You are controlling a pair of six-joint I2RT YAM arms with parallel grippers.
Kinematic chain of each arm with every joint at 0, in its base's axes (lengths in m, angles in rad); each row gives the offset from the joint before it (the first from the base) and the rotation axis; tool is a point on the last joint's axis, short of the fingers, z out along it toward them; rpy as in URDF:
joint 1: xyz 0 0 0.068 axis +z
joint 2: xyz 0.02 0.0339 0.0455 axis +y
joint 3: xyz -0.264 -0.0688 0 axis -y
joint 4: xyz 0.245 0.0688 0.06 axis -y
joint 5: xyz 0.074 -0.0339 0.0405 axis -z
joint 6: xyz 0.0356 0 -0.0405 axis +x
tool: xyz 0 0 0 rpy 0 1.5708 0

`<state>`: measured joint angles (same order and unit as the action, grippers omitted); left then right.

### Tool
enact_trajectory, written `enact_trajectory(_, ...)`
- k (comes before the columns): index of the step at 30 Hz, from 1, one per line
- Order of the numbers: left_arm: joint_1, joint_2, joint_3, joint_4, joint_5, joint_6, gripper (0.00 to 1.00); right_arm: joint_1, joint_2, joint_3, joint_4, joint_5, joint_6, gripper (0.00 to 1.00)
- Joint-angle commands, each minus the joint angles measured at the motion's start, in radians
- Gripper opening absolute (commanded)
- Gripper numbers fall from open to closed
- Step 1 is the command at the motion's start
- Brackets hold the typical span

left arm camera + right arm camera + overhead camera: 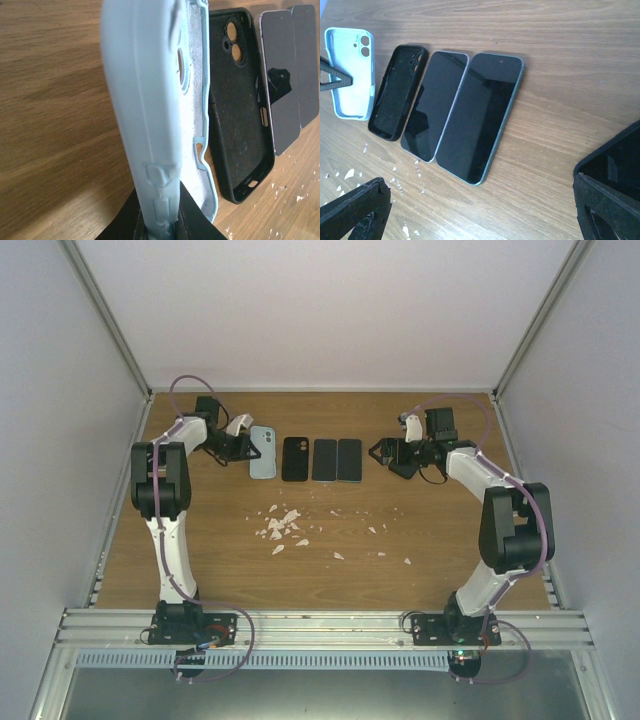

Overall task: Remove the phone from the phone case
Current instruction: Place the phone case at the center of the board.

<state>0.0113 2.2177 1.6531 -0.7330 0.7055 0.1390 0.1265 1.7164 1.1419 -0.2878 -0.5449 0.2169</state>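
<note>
Left wrist view: the left gripper (159,222) is clamped on the buttoned side wall of the empty light-blue case (145,100), at the bottom centre of the frame. To the right on the table (50,125) lie an empty black case (240,110), a pale-rimmed phone (436,105) and a teal-rimmed phone (480,120), both bare, screens up, side by side. The right gripper (480,210) gapes wide at the bottom of the right wrist view, holding nothing.
</note>
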Motion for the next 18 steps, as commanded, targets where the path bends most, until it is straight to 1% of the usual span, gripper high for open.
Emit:
enact_trajectory(1,-0.052,0.059,0.007,0.02,-0.106,-0.029,0.01,-0.021,-0.021,-0.001,0.003,0.047,-0.014,0.99)
enact_trajectory(9,-0.095,0.078,0.002,-0.002,-0.134,-0.013,0.01,-0.039,-0.017,0.004,-0.008,0.092,-0.02,1.0)
enact_trajectory(11,-0.101,0.079,0.001,-0.002,-0.162,-0.016,0.03,-0.042,-0.022,0.005,-0.016,0.121,-0.023,1.0)
enact_trajectory(14,-0.101,0.08,0.002,-0.005,-0.201,-0.028,0.16,-0.049,-0.036,0.004,-0.026,0.184,-0.025,1.0)
enact_trajectory(18,-0.102,0.068,-0.004,-0.006,-0.234,-0.047,0.3,-0.066,-0.057,-0.001,-0.035,0.262,-0.007,1.0)
